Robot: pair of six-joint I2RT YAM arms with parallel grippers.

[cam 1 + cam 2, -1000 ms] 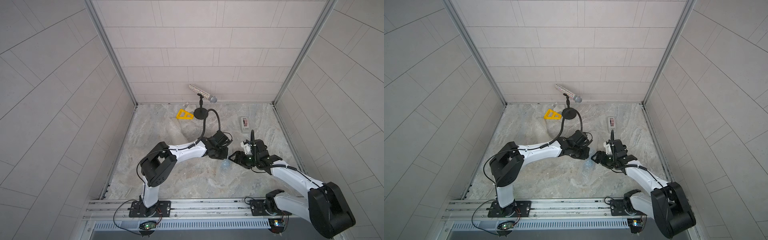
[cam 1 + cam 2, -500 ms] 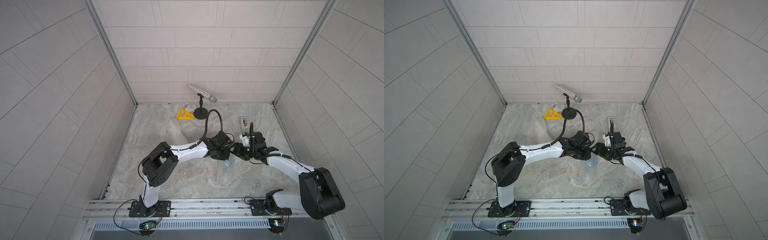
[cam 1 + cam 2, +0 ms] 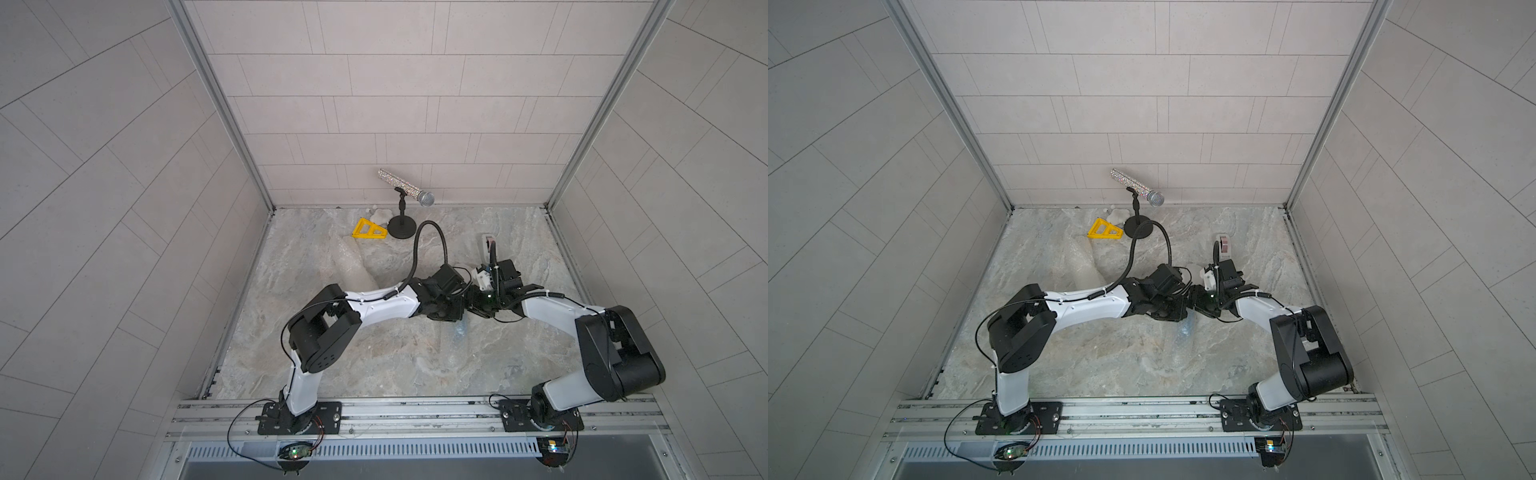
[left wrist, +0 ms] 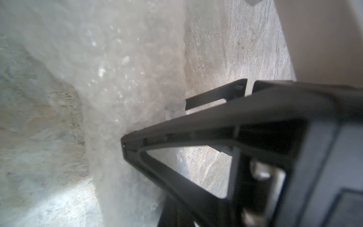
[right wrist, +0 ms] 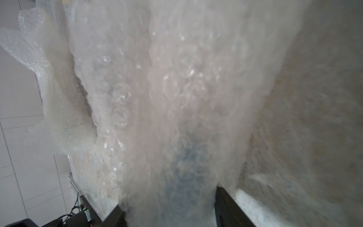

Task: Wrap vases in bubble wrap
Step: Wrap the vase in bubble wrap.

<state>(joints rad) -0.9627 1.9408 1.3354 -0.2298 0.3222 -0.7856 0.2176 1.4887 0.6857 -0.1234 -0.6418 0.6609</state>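
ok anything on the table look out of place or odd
A glittery microphone on a black stand and a yellow triangular frame sit at the back of the table, unrelated to wrapping. The bubble wrap lies crumpled in a ridge, not flat.

- I can read no text, number or brand anywhere, whether in the top views or through my two wrist cameras.
- The tape dispenser [image 3: 1224, 244], to the right of the microphone stand [image 3: 1138, 227] and nearer my bases, has a reddish patch on its face. It is too small to tell whether it bears lettering.
- The yellow triangle [image 3: 368, 231] lies just left of that stand. Any mark on it is too small to make out.
- The wrist views are blurred up close, so nothing legible shows there.
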